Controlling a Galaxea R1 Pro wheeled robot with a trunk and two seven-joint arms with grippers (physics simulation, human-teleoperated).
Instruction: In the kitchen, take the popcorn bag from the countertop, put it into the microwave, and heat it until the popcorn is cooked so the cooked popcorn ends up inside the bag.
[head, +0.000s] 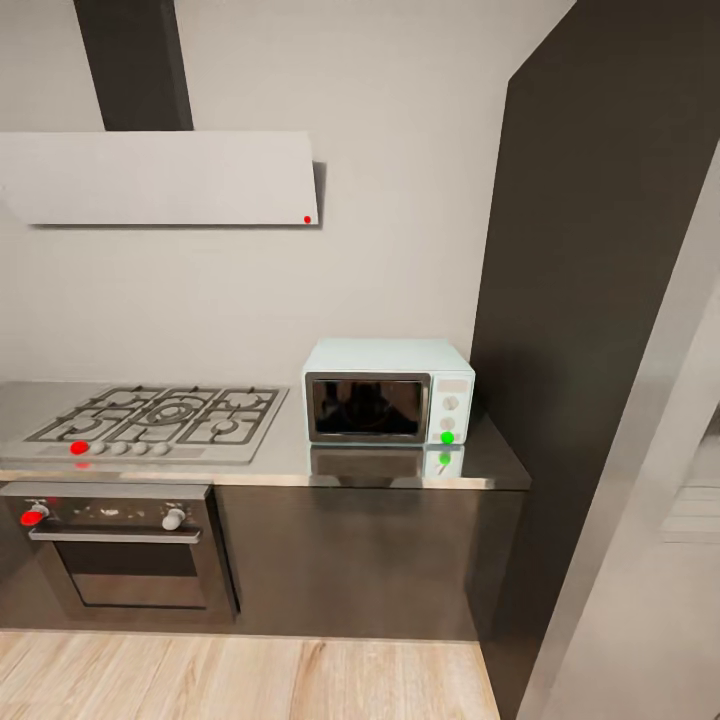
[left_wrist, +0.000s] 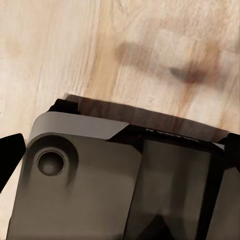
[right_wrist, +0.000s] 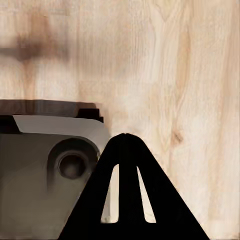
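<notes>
Up ahead in the head view, the microwave (head: 388, 392) sits at the right end of the worktop (head: 280, 455), close against the back wall and just beside the tall dark cabinet (head: 590, 300). Its door is shut, its long side runs along the worktop's front edge, and a green dot (head: 447, 437) glows at the bottom of its control strip. What lies behind the dark window I cannot tell. To its left, past a bare strip of steel, the gas hob (head: 150, 420) takes up the worktop's left part, with the oven (head: 115, 545) below and the hood (head: 160, 178) above. No popcorn bag appears on the stretch of worktop in view; it may be off to a side or inside the microwave, and this scene fits either.

Next, the left wrist view looks down at the wooden floor (left_wrist: 100, 50) over the robot's own grey base (left_wrist: 80, 190). The left end effector is cropped to dark slivers at the edges, so how wide it stands cannot be told.

Last, the right wrist view also faces the floor (right_wrist: 175, 60). The right end effector (right_wrist: 127, 140) shows its two dark fingers meeting at the tips, closed with nothing between them. Both arms hang low, well away from the worktop, neither clearly nearer the microwave.
</notes>
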